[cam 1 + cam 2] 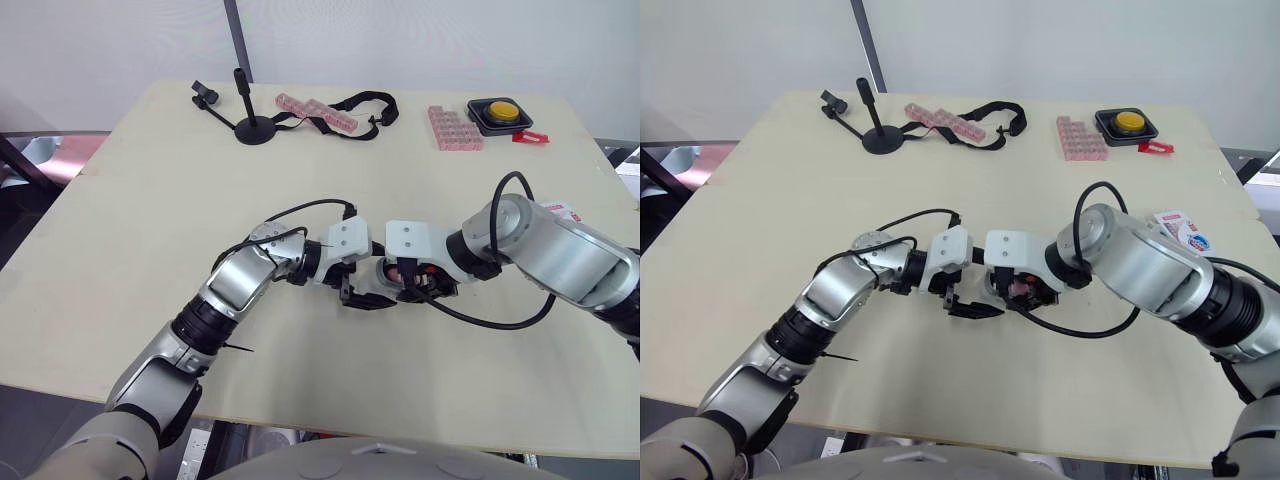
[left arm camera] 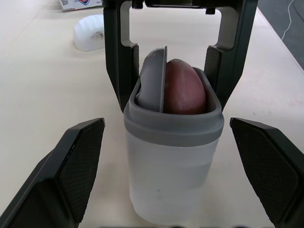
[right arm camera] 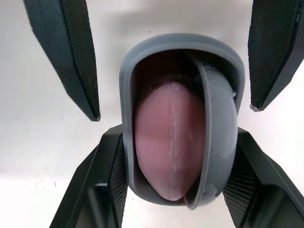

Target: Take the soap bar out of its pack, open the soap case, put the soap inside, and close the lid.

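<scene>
The soap case [image 2: 173,156], frosted with a grey rim, stands mid-table between both grippers. The pink soap bar [image 2: 184,88] sits inside it, and the grey lid [image 2: 154,78] stands tilted in the opening beside the soap. My right gripper [image 3: 178,142] is shut on the case, one finger on each side. My left gripper [image 2: 166,128] faces it from the other side, open, with its fingers [image 2: 78,156] wide of the case and not touching. The two grippers meet at the table's centre [image 1: 385,285]. The printed soap pack [image 1: 1180,230] lies behind my right arm.
At the table's back are a black stand [image 1: 250,120], pink strips [image 1: 315,112], a black strap [image 1: 365,105], a pink block [image 1: 455,128] and a yellow button box [image 1: 497,112]. A white rounded object [image 2: 90,32] lies beyond the case.
</scene>
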